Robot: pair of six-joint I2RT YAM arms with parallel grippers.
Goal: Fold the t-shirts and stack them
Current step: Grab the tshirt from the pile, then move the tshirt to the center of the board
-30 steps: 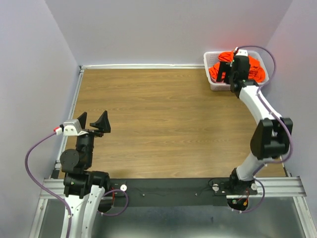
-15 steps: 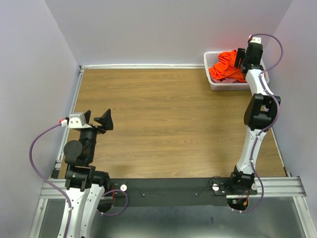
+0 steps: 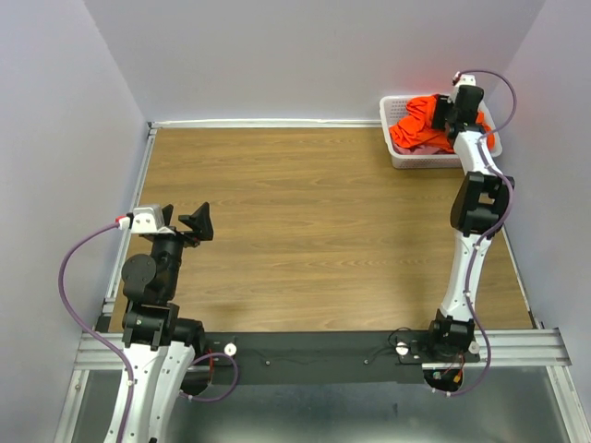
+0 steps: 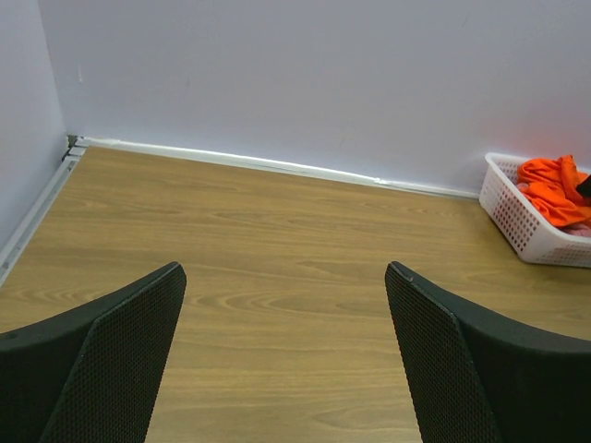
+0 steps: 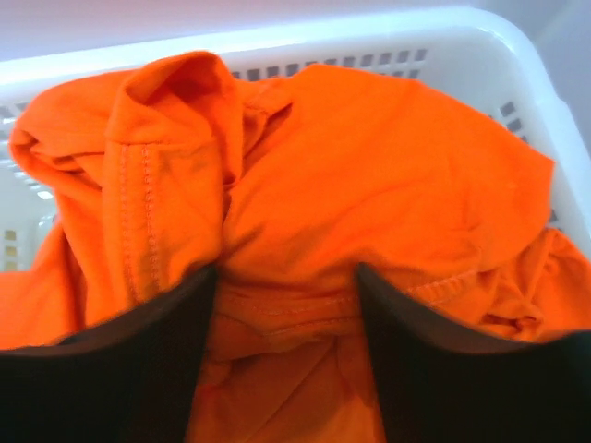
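Right tool (image 5: 286, 277), jaws apart, straddles a fold of the orange t-shirt (image 5: 369, 175) inside the far-right corner basket (image 5: 462, 37). Left tool (image 4: 284, 268), spread wide, hovers over the worktop (image 3: 305, 221) near its left edge.

Left wrist view's right edge cuts off basket (image 4: 512, 208) and orange t-shirt (image 4: 552, 189).

A brown wood-grain tabletop (image 3: 305, 212) fills the middle of the frame, walled in pale lilac. In the upper right corner stands a white plastic lattice basket (image 3: 395, 155) holding a crumpled bright orange cloth t-shirt (image 3: 417, 118). The right gripper (image 3: 443, 114) reaches down into the basket, onto the orange cloth; how its jaws stand cannot be told from here. At lower left the left gripper (image 3: 183, 220) hangs above bare wood, fingers spread wide.
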